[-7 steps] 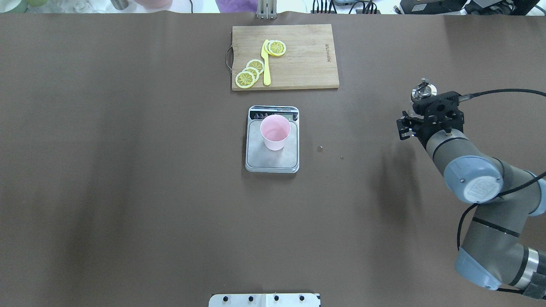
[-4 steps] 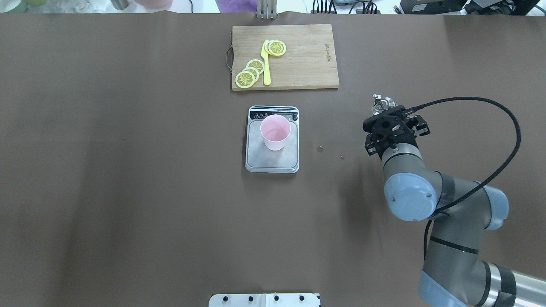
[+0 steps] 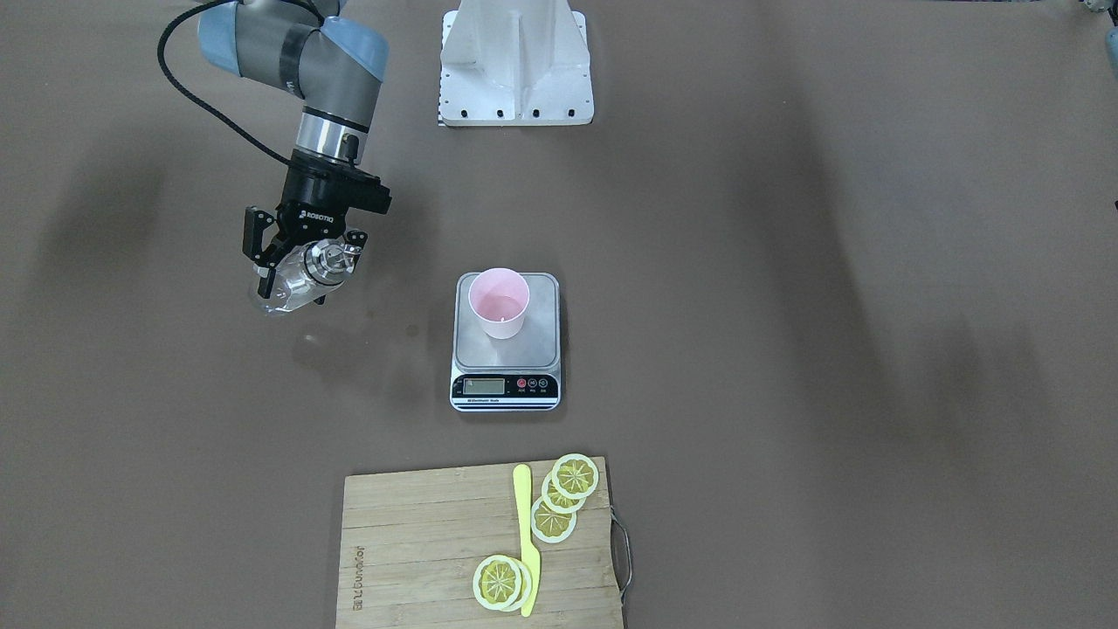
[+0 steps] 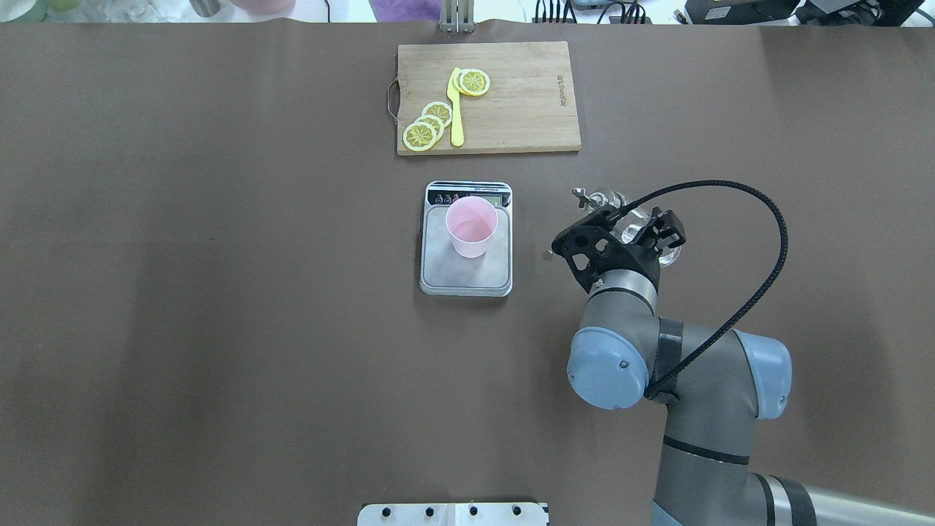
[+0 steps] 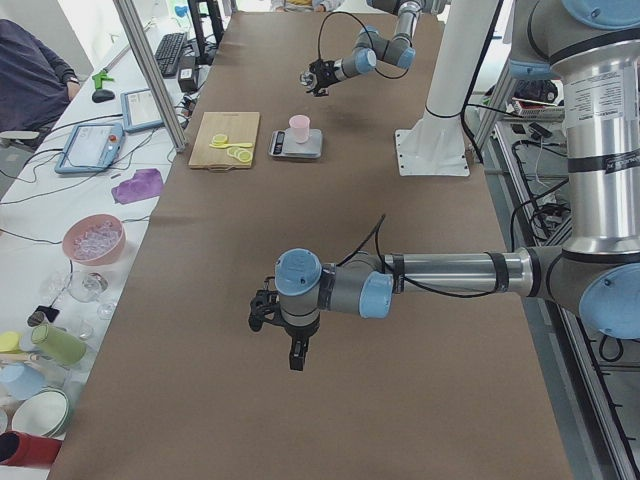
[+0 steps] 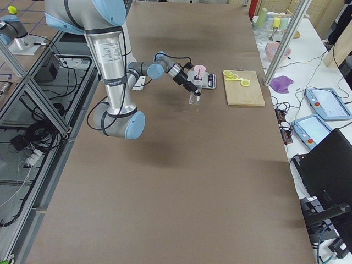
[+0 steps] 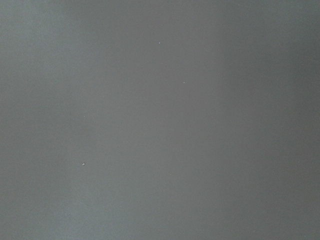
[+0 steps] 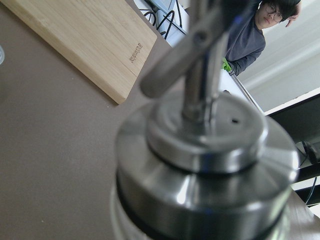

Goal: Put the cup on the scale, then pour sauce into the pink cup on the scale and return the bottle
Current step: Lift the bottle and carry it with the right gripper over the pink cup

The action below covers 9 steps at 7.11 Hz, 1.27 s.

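Note:
The pale pink cup (image 4: 471, 225) stands upright on the steel scale (image 4: 438, 276) at mid-table; both also show in the front view, cup (image 3: 499, 301) and scale (image 3: 505, 389). My right gripper (image 4: 621, 232) is shut on the clear glass bottle (image 4: 668, 252), held above the table to the right of the scale and tilted, its metal spout (image 4: 584, 196) pointing toward the scale. The front view shows the same grip (image 3: 306, 260) on the bottle (image 3: 284, 293). The bottle cap (image 8: 205, 165) fills the right wrist view. My left gripper (image 5: 285, 340) shows only in the exterior left view; it is empty, but I cannot tell whether it is open or closed.
A wooden cutting board (image 4: 518, 102) with lemon slices (image 4: 422, 134) and a yellow knife (image 4: 456, 109) lies beyond the scale. Small specks (image 4: 548, 254) sit on the brown table between scale and bottle. The robot's base (image 3: 515, 61) is at the near edge.
My right arm has swung left from the table's right side toward the scale, carrying the bottle. The bottle has tilted, its spout now toward the scale. Cup and scale have not moved.

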Motion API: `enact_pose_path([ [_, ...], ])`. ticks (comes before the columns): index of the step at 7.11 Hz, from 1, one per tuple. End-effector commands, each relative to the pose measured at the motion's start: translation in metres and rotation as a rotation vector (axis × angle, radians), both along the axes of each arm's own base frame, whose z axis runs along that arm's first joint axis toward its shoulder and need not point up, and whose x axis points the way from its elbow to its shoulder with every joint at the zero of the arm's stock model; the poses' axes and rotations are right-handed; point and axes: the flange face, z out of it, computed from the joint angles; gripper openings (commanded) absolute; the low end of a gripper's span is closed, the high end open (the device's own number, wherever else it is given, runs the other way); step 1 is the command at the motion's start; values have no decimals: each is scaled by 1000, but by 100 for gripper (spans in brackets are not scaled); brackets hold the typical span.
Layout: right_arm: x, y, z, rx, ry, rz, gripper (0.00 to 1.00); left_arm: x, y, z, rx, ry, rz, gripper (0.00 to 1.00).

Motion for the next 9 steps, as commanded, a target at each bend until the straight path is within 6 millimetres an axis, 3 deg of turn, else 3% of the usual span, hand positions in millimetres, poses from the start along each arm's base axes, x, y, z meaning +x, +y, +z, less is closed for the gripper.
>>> enact_pose_path([
  [1, -10, 5, -19, -7, 122, -5, 0, -2, 5, 4, -12, -1, -4, 98],
  [5, -10, 8, -63, -66, 387, -18, 0, -2, 7, 11, -30, -3, -4, 98],
  [7, -15, 7, -72, -71, 409, -23, 0, -2, 9, 22, -53, -4, -2, 98],
  [8, -16, 7, -86, -65, 388, -24, 0, -2, 10, 24, -56, -5, -4, 98],
  [9, -18, 7, -83, -67, 405, -29, 0, -2, 11, 28, -66, -4, -3, 98],
])
